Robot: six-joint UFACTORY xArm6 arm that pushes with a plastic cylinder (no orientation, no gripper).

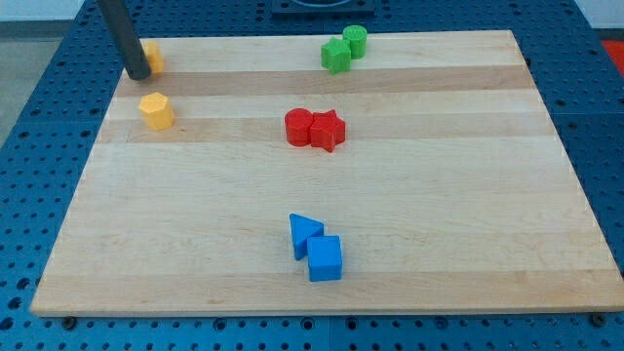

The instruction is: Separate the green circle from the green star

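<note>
Two green blocks sit touching at the view's top, right of centre: you see the green circle (355, 40), a short cylinder with a flat top, just behind and to the right of the green star (335, 55), whose lobed outline is soft at this size. Both look like matte plastic on a pale wooden board (439, 214) with lengthwise grain bands. My rod ends in my tip (138, 75) at the view's top left, well apart from the greens; it carries no fingers, so nothing opens or closes. A yellow block (153, 56) is partly hidden behind the rod, its shape unclear. A yellow hexagon (156, 110) lies just below. A red circle (298, 127) touches a red star (329, 130) mid-board; a blue triangle (303, 234) touches a blue cube (325, 258).
</note>
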